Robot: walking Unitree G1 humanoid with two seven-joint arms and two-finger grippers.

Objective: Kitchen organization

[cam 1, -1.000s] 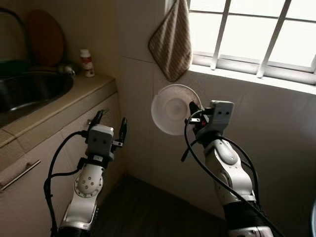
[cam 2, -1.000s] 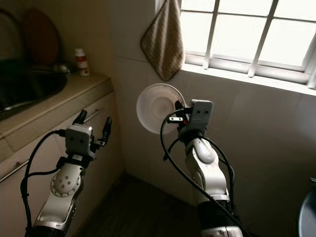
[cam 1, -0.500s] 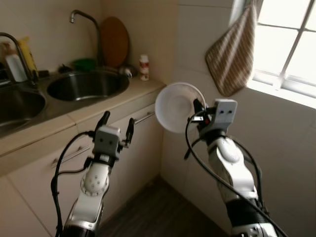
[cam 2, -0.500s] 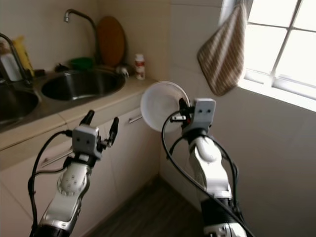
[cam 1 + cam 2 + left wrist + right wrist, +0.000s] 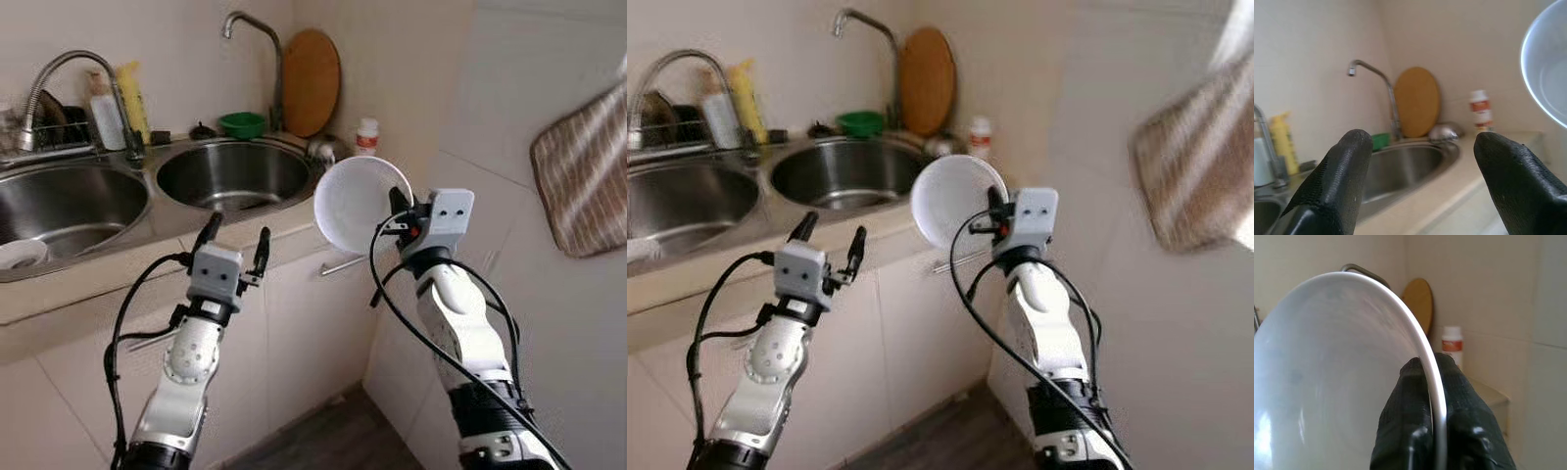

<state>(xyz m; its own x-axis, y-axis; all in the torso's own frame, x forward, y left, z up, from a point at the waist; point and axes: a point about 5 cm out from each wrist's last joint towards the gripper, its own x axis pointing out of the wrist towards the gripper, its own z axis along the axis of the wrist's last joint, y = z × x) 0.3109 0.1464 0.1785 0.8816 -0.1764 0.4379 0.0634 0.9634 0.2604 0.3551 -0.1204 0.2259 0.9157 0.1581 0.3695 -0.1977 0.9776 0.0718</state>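
While the right claw (image 5: 395, 211) pinches a white bowl (image 5: 358, 204) — the left claw (image 5: 235, 237) gapes.

The view has swung left since a second ago: the window has gone, and the towel (image 5: 584, 171) now sits at the right edge. The double sink (image 5: 147, 191), both taps, the round board (image 5: 312, 82), the green bowl (image 5: 242, 124) and the bottles are in sight. The white bowl (image 5: 359, 204) in the right gripper (image 5: 397, 211) now shows its hollow less squarely, perhaps only from the turn.
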